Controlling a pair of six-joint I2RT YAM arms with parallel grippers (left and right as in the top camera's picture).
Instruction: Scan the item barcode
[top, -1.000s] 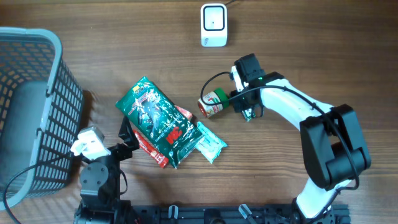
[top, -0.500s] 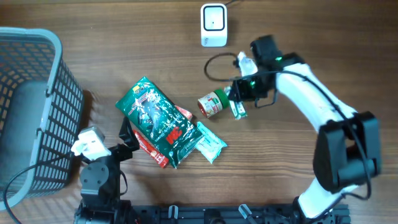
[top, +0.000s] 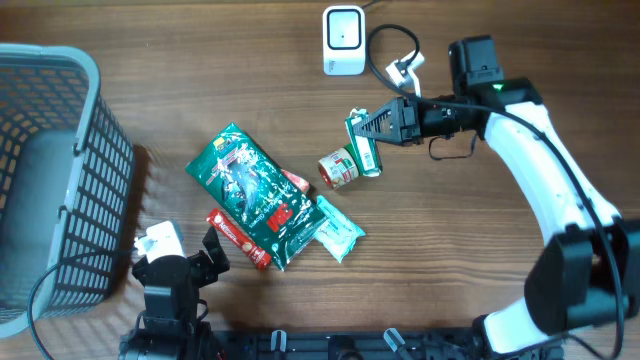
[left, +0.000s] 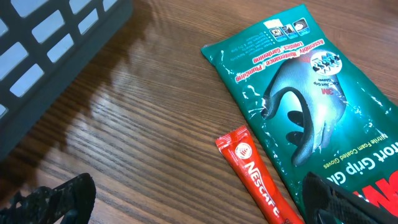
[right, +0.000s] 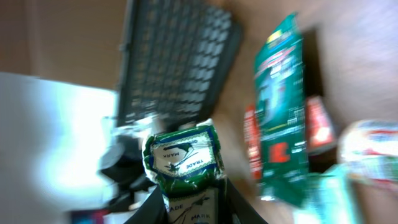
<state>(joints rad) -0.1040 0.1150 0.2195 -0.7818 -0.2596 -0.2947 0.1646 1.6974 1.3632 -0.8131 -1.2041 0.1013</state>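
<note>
the right jaws are clenched on a small green-and-white packet (top: 362, 143), holding it up off the counter (top: 200, 70). seen from above, it sits right by a little red-and-green jar (top: 340, 168), between that jar and the white scanner (top: 343, 40). the left jaws stand released and wide, low over the wood near a green glove pack (left: 298, 118) and a red nescafe stick (left: 258, 180), with the grey basket (top: 50, 180) close by.
</note>
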